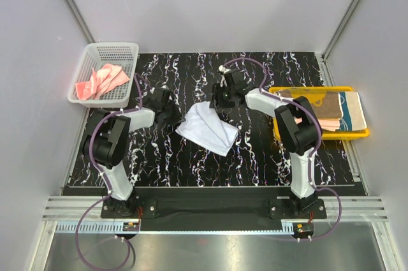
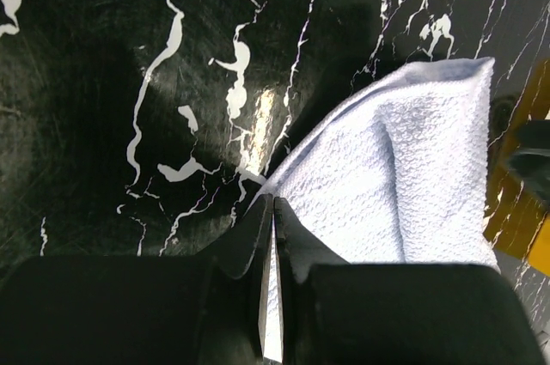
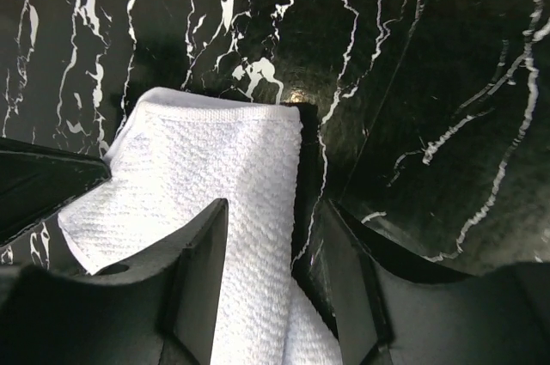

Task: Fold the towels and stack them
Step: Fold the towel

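Observation:
A light blue-white towel lies partly folded in the middle of the black marbled table. My left gripper is at its left corner. In the left wrist view the jaws are shut with a thin edge of the towel pinched between them. My right gripper is at the towel's far corner. In the right wrist view it is open, its fingers straddling the towel's edge. A coral pink towel lies crumpled in the basket. Folded towels, the teal-and-cream one and a peach one, are stacked on the tray.
A white mesh basket stands at the back left corner. A yellow tray sits at the right edge, close behind my right arm. Grey walls close in the table on three sides.

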You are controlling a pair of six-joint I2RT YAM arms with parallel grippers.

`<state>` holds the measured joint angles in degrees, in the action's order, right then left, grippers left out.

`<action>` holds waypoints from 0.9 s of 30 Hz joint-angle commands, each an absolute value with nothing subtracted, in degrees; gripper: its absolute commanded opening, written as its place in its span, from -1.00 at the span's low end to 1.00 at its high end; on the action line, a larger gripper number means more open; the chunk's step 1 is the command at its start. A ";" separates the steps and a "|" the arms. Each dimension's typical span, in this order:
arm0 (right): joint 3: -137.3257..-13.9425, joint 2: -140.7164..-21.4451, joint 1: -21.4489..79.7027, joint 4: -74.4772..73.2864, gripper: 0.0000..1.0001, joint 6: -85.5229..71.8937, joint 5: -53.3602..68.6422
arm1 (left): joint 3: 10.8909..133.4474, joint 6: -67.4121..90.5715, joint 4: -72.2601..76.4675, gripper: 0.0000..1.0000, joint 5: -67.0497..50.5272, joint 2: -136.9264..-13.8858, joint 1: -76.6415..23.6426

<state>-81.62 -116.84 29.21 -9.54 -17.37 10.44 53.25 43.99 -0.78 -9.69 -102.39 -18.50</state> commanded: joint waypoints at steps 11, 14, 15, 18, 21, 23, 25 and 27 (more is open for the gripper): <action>-86.40 -121.91 28.56 -7.30 -0.11 -22.15 19.16 | 55.63 43.24 -0.88 -0.82 -10.72 -103.18 -18.81; -85.78 -120.77 28.56 -7.38 -0.31 -22.32 18.90 | 55.55 43.24 -0.79 -0.82 -10.72 -103.18 -18.72; -85.52 -120.41 28.56 -7.38 -0.43 -22.32 18.72 | 55.55 43.33 -0.79 -0.83 -10.81 -103.18 -18.72; -84.73 -118.66 28.48 -7.03 -0.59 -22.59 18.98 | 55.46 43.51 -0.53 -0.83 -10.81 -103.01 -18.81; -83.68 -116.90 28.74 -7.12 -0.68 -22.67 20.39 | 55.46 43.51 -0.61 -0.83 -10.81 -102.57 -18.72; -82.71 -114.88 29.09 -7.12 -0.70 -22.68 20.30 | 55.55 43.42 -0.70 -0.82 -10.64 -102.13 -18.72; -81.13 -112.78 29.88 -7.29 -0.71 -22.59 19.78 | 55.72 43.42 -0.97 -0.81 -10.46 -101.52 -18.72; -79.81 -111.45 30.93 -7.65 -0.72 -22.41 19.25 | 55.90 43.77 -1.40 -0.81 -9.93 -100.82 -18.63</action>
